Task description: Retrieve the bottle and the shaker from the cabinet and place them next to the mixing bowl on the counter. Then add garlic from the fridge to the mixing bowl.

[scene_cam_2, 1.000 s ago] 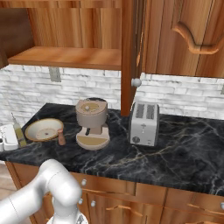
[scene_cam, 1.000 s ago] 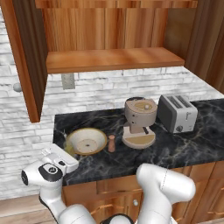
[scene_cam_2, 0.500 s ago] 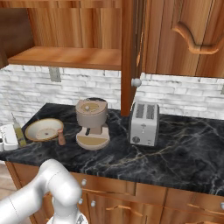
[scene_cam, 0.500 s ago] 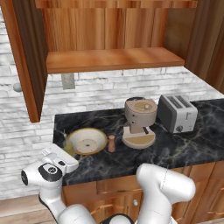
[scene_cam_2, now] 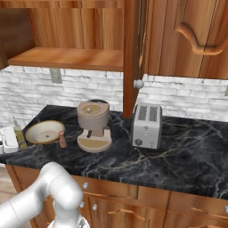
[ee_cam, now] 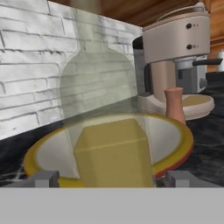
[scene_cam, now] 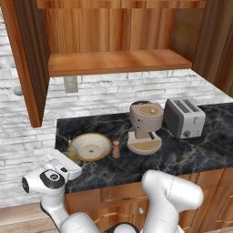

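A clear bottle (ee_cam: 107, 131) with yellow liquid stands on the dark counter, just left of the mixing bowl (ee_cam: 186, 142). My gripper (ee_cam: 113, 178) is open, one fingertip on each side of the bottle's base with a gap to it. In the left base view the gripper (scene_cam: 68, 158) is at the counter's left end, by the bottle (scene_cam: 72, 149) and the tan bowl (scene_cam: 91, 146). The small brown shaker (scene_cam: 116, 149) stands upright just right of the bowl. The right base view shows the bottle (scene_cam_2: 18, 132), bowl (scene_cam_2: 44, 131) and shaker (scene_cam_2: 62, 139) in a row. The garlic and fridge are out of view.
A beige coffee machine (scene_cam: 145, 125) stands right of the shaker and a silver toaster (scene_cam: 183, 117) beyond it. Above the counter the wooden cabinet (scene_cam: 113, 63) is open with a bare shelf, its door (scene_cam: 27, 68) swung out at the left. The counter's left edge (scene_cam: 58, 136) is near the hand.
The fingers have spread apart and let go of the bottle, which stays standing beside the bowl. The arm and the other things have not moved.
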Robot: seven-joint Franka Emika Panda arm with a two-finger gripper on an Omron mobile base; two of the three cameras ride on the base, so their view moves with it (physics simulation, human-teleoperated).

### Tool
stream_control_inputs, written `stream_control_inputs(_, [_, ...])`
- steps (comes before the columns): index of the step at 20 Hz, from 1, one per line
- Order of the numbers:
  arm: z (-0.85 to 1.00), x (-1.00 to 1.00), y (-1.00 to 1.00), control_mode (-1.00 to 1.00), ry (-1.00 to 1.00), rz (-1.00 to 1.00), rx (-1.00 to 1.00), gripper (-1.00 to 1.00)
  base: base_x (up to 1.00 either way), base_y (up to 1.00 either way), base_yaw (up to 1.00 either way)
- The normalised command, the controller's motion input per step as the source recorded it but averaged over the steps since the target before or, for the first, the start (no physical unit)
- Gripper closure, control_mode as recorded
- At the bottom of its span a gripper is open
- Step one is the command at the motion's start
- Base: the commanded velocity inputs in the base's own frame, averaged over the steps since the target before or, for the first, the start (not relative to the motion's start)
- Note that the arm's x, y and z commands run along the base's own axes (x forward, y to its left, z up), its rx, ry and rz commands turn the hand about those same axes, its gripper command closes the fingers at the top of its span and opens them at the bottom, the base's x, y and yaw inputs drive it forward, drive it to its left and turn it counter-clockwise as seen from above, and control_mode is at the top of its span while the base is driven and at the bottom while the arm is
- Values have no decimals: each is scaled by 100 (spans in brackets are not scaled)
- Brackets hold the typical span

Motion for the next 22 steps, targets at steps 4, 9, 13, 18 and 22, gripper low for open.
stream_control_inputs(4, [0, 0, 0, -100, 0, 0, 0, -100, 0, 0, 0])
stream_control_inputs(9, [5, -11, 3, -100, -3, 0, 0, -100, 0, 0, 0])
stream_control_inputs(13, [15, -32, 37, -100, -10, 0, 0, -100, 0, 0, 0])
stream_control_inputs(18, [16, -24, 42, -100, -8, 0, 0, -100, 0, 0, 0])
stream_control_inputs(22, [38, -22, 3, -100, -2, 0, 1, -100, 0, 0, 0])
